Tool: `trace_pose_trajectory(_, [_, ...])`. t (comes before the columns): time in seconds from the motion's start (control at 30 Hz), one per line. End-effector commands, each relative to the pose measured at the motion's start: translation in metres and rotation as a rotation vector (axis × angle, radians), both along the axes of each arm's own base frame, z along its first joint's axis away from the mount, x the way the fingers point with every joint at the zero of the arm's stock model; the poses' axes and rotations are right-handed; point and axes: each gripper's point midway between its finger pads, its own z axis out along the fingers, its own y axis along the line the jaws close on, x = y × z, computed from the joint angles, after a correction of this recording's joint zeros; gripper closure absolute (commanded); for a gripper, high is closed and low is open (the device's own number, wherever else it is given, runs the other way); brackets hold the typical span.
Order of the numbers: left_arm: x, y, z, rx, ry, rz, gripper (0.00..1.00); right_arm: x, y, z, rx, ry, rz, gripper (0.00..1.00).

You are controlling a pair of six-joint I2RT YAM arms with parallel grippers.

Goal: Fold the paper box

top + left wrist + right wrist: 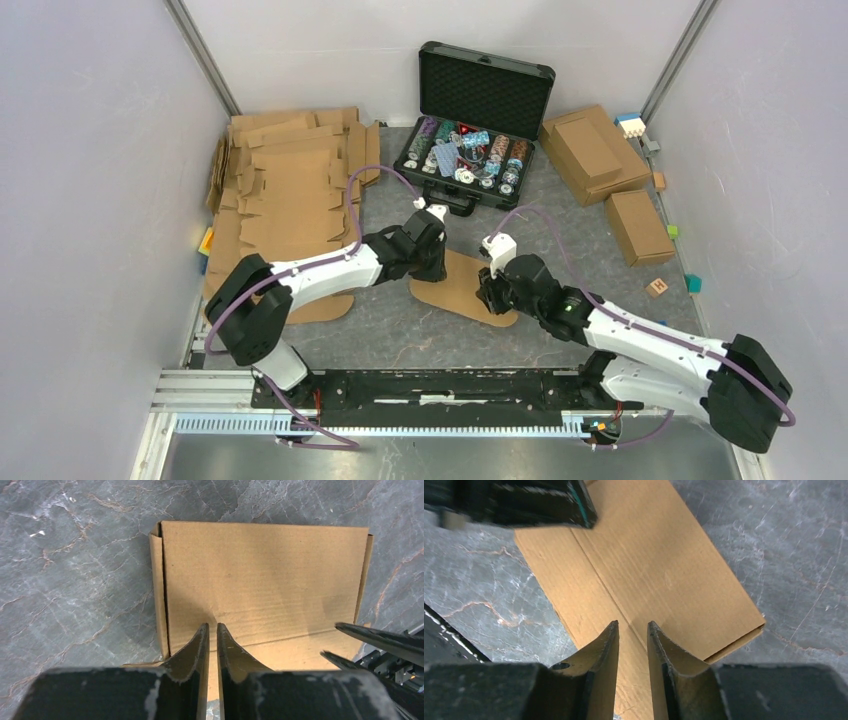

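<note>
Both arms reach inward to frame centre, wrists tipped down over the paper box (462,290) lying on the grey table (400,335). Left gripper (212,626) shows only a thin slit at a crease; can't tell if it pinches cardboard. Right gripper (633,623) is part open above the cardboard. Black case (480,110) upper centre, blank stack (290,190) upper left, folded boxes (595,150) upper right.

I can read no word, number or brand name anywhere around my two arms. The small wooden block (657,287) off to my right carries a dark mark, perhaps a letter, but it is too small to make out
</note>
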Motion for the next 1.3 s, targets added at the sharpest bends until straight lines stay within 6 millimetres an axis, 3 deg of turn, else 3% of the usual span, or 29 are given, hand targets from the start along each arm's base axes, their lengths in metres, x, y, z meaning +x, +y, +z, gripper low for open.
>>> trace_pose_trajectory(0.0, [0.0, 0.012, 0.029, -0.004, -0.072, -0.01, 0.8, -0.003, -0.004, -0.017, -0.036, 0.047, -0.014, 0.68])
trace_pose_trajectory(0.13, [0.001, 0.021, 0.039, 0.023, -0.101, -0.009, 0.7, -0.007, -0.008, -0.027, -0.054, 0.07, -0.015, 0.68])
trace_pose_trajectory(0.33, [0.01, 0.032, 0.028, 0.073, -0.098, 0.012, 0.49, 0.001, -0.01, -0.006, -0.042, 0.024, -0.041, 0.68])
trace_pose_trajectory(0.43, [0.012, 0.032, 0.018, 0.092, -0.092, 0.01, 0.44, 0.006, -0.02, 0.003, -0.051, 0.006, -0.094, 0.62])
trace_pose_trajectory(0.57, [0.013, 0.029, 0.004, 0.11, -0.068, -0.005, 0.45, 0.01, -0.041, 0.005, -0.063, 0.013, -0.208, 0.53])
trace_pose_trajectory(0.77, [0.015, 0.025, -0.008, 0.131, -0.058, -0.046, 0.5, 0.012, -0.061, -0.006, 0.006, 0.051, -0.328, 0.49])
trace_pose_trajectory(0.93, [0.013, 0.026, -0.012, 0.132, -0.055, -0.051, 0.55, 0.009, -0.058, -0.022, 0.055, 0.108, -0.326, 0.47])
trace_pose_trajectory(1.0, [0.013, 0.025, -0.012, 0.128, -0.053, -0.055, 0.59, 0.008, -0.057, -0.03, 0.053, 0.139, -0.328, 0.5])
trace_pose_trajectory(1.1, [0.01, 0.022, -0.012, 0.114, -0.047, -0.075, 0.65, 0.004, -0.051, -0.037, 0.069, 0.175, -0.302, 0.62])
trace_pose_trajectory(1.27, [0.005, 0.01, -0.009, 0.064, -0.036, -0.135, 0.7, 0.004, -0.041, -0.032, 0.122, 0.174, -0.269, 0.73])
